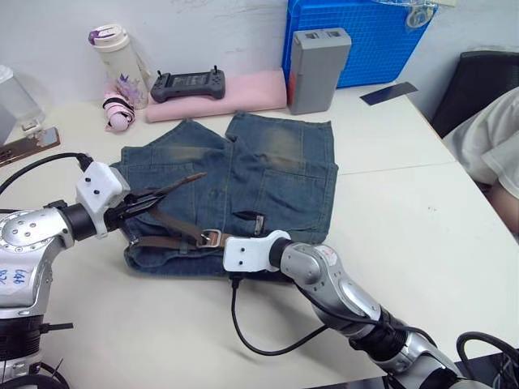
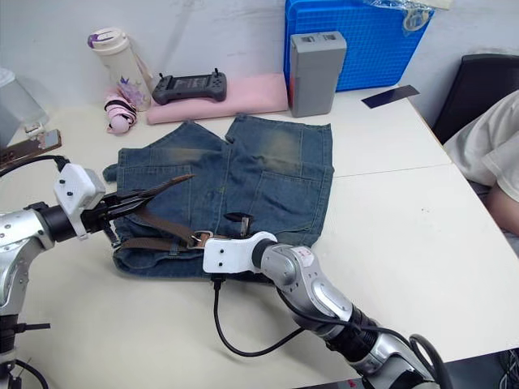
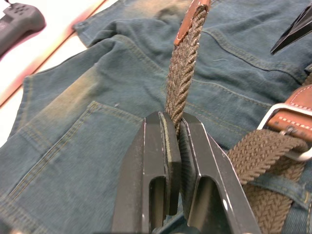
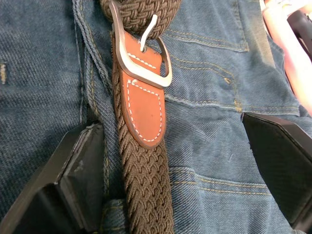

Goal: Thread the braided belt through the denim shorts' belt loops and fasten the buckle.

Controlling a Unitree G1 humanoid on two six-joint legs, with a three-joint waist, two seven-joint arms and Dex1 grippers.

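We see the braided belt (image 1: 174,234) lying along the waistband of the denim shorts (image 1: 268,174), which are spread on the table (image 1: 405,227). Its buckle (image 4: 141,58) sits near the waistband's middle. Our left gripper (image 3: 176,146) pinches the belt's free end, lifting its tan tip (image 1: 193,177) above the denim. Our right gripper (image 4: 170,170) has its fingers spread wide, straddling the strap just beside the buckle.

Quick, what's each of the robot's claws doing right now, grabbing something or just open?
Left gripper: shut on the braided belt, near its tan-tipped end.
Right gripper: open, fingers either side of the belt just short of the buckle, holding nothing.
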